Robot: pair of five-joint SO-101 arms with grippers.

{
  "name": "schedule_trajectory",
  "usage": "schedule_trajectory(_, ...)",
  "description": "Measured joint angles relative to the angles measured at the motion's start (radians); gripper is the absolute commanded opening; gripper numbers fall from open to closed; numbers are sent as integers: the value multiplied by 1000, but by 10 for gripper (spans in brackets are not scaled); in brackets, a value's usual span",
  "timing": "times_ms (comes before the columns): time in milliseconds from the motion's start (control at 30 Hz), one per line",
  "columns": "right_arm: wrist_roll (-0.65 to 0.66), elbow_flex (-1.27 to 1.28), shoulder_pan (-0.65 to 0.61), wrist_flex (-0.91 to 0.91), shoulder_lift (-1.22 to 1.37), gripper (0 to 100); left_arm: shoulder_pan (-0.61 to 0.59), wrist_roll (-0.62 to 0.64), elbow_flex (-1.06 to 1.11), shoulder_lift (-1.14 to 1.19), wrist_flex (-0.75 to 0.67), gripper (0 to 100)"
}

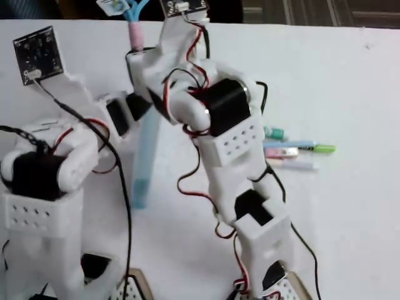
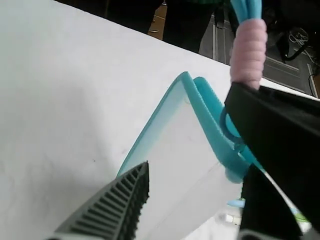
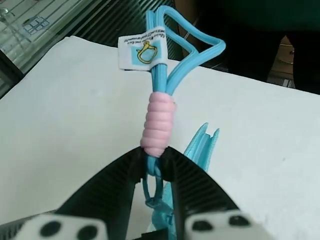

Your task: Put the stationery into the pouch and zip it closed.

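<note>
Near the desk's (image 1: pixel 350 75) far edge, right gripper (image 3: pixel 152 170) pinching the pink-beaded zip cord (image 3: pixel 159 125) of the pouch (image 1: pixel 145 156), left gripper (image 1: pixel 140 105) alongside, its hold impossible to tell, right arm (image 1: pixel 231 131) partly hiding pens (image 1: pixel 294 150).

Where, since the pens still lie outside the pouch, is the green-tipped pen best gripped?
The green-tipped pen is probably best pinched at its green end, from above, closing across the barrel: it lies flat on the table, and that end juts past the other pens crowded beside it.
</note>
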Motion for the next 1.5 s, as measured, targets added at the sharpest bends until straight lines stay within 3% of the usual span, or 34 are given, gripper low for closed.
schedule_trajectory(167, 0, 0, 0, 0, 0, 17, -3, 0, 0, 46, -15, 276)
schedule_trajectory(367, 2, 0, -6, -2, -48, 17, 0, -71, 0, 95, -21, 10)
schedule_trajectory(433, 2, 2, -6, -5, -49, 17, 2, -101, 21, 95, -25, 45)
schedule_trajectory(600, 2, 2, 52, -8, -63, 17, -35, -155, 86, 101, -14, 22)
schedule_trajectory(900, 2, 2, 124, -2, -141, 16, -285, -199, 100, 100, 31, 23)
schedule_trajectory(1067, 3, 0, 103, 34, -161, 16, -308, -199, 100, 100, 31, 25)
schedule_trajectory(1300, 21, 5, -21, 23, -161, 16, -288, -213, 84, 98, 63, 24)
schedule_trajectory(1500, 21, 40, -31, -94, -114, 16, -388, -255, -12, -69, 106, 26)
